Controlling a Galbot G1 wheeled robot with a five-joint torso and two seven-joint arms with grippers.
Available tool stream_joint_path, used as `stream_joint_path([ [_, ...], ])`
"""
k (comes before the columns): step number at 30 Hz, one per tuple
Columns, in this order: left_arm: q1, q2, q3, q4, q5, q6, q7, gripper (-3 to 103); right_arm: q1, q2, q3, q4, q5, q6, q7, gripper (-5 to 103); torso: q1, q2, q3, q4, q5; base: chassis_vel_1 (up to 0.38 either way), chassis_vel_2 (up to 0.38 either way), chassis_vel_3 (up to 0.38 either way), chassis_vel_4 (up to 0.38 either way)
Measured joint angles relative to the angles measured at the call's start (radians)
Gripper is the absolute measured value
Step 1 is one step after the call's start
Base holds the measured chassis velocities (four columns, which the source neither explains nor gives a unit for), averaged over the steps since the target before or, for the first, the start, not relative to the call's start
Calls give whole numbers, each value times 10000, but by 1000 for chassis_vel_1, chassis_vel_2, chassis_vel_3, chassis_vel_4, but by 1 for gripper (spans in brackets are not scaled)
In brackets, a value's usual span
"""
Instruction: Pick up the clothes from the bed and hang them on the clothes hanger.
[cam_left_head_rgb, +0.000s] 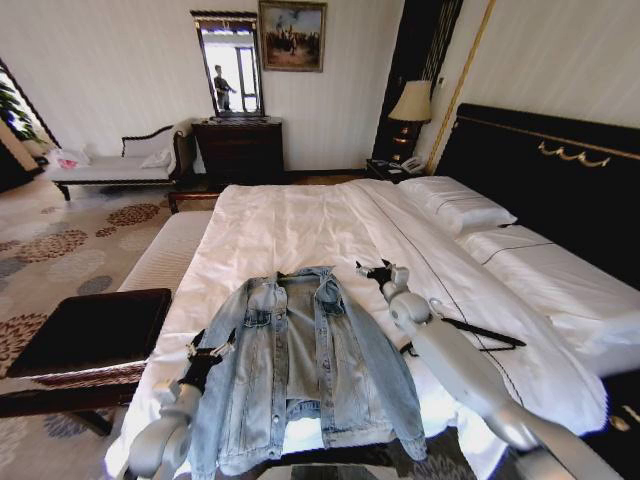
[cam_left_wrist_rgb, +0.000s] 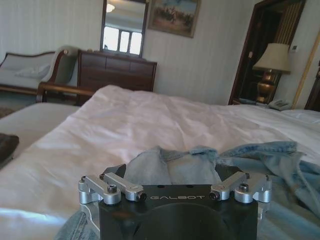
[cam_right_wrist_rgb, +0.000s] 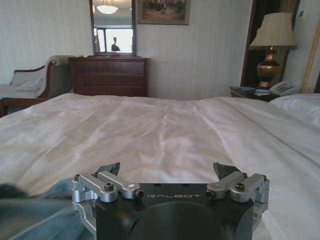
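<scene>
The clothes, a light-blue denim jacket, lie spread open and front-up on the near part of the bed's white sheet. My left gripper is open at the jacket's left sleeve edge. In the left wrist view, jacket folds bunch between the spread fingers of that gripper. Open as well, my right gripper hovers just right of the collar; the right wrist view shows it over bare sheet, with denim at one corner. The thin black clothes hanger lies on the sheet right of my right arm, partly hidden by it.
A black headboard and white pillows are on the right. A dark low table stands at near left, beside a pale bench. A dresser with mirror, a chaise and a lamp line the far wall.
</scene>
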Motion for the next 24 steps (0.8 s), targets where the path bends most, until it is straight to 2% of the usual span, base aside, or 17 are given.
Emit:
stream_joint_path([
  [6,-1689,326,990,1333,-674,234,-182,99,-667,-137,233,450,41,-23,2,100,0,0,1,-1,-3,0,0,0,0],
  [12,-3397,463,2107,2168,-1474,672,-801,96,-121,58,-334,134,148,-23,32,100,1,0,1,0,-3,0,0,0,0],
  [14,-3779,581,2530,2406,-1716,772,-826,93,204,209,-633,-56,191,-23,52,100,2,-1,1,-2,-3,0,0,0,0],
  [15,-3779,581,2530,2406,-1716,772,-826,93,204,209,-633,-56,191,-23,52,100,2,-1,1,-2,-3,0,0,0,0],
  [17,-4053,759,3016,2666,-1842,796,-672,85,385,308,-813,-166,228,-19,54,100,2,-2,2,8,1,0,0,0,0],
  [19,-4358,886,3629,2991,-1860,794,-524,76,425,320,-829,-205,250,-14,54,100,2,-2,2,4,-3,0,0,0,0],
  [21,-4567,890,3965,3198,-1793,778,-493,72,424,306,-803,-230,264,-7,45,100,1,-2,2,1,-4,0,0,0,0],
  [24,-5027,799,4491,3625,-1657,741,-518,78,421,267,-703,-281,299,8,22,100,1,-1,1,0,-3,0,0,0,0],
])
